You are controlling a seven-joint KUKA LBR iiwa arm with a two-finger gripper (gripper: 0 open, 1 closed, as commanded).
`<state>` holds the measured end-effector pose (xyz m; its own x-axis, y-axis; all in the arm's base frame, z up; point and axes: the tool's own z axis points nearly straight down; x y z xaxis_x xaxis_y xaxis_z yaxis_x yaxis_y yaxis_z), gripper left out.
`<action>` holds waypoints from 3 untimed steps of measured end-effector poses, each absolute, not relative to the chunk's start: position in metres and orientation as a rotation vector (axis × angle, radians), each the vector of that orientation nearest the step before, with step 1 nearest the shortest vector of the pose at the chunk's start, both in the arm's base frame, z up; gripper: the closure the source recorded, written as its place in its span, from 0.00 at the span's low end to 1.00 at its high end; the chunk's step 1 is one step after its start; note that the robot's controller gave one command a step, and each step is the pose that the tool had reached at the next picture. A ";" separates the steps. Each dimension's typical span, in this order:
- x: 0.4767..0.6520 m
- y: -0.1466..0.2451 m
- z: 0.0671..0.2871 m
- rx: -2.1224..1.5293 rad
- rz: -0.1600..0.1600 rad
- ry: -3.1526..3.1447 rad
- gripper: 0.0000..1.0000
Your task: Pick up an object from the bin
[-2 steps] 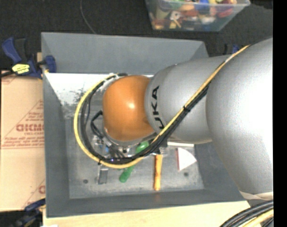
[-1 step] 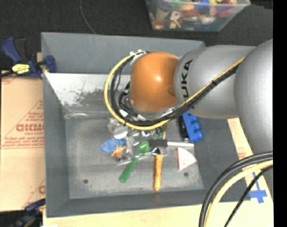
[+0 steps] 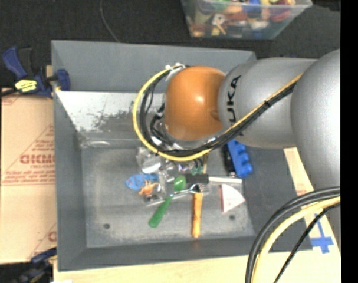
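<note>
- The grey metal bin (image 3: 69, 175) is viewed from above. The silver robot arm (image 3: 285, 105) is extended into it from the right, with its rounded orange wrist cover (image 3: 190, 102) over the middle of the floor.
- The gripper (image 3: 158, 174) is positioned low beneath that cover, among a small heap of loose things at the centre of the bin floor. Whether it is open or closed cannot be told, because its tip is lost in the clutter and partly hidden by the wrist.
- A small light-blue crumpled piece (image 3: 134, 183) and a tiny orange piece (image 3: 146, 188) are found just to the gripper's left, at the edge of the heap.
- A green plastic stick (image 3: 162, 210) is laid slantwise below the gripper, with its upper end run into the heap just to the gripper's right.
- An orange-handled tool (image 3: 196, 217) is laid beside the stick, nearly upright in the view, with its head near the heap.
- A white triangular piece with a red edge (image 3: 232, 198) is set apart to the right. A blue studded building block (image 3: 240, 158) is lodged near the right wall, partly under the arm.
- Nothing is seen raised off the floor, and nothing can be made out as gripped.
- The approach is judged to be done or nearly so, since the gripper is down at the level of the heap.
- Closing on one thing, most likely one at the heap's centre, and lifting it clear of the bin are judged to be left to do.
</note>
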<state>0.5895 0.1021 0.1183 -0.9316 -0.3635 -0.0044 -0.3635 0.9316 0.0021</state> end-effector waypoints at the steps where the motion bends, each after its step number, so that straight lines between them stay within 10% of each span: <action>1: 0.644 0.050 0.113 -0.732 -0.001 3.046 0.00; 2: 0.644 0.045 0.074 -0.765 0.006 3.029 0.00; 3: 0.654 0.046 0.072 -0.539 0.004 3.070 1.00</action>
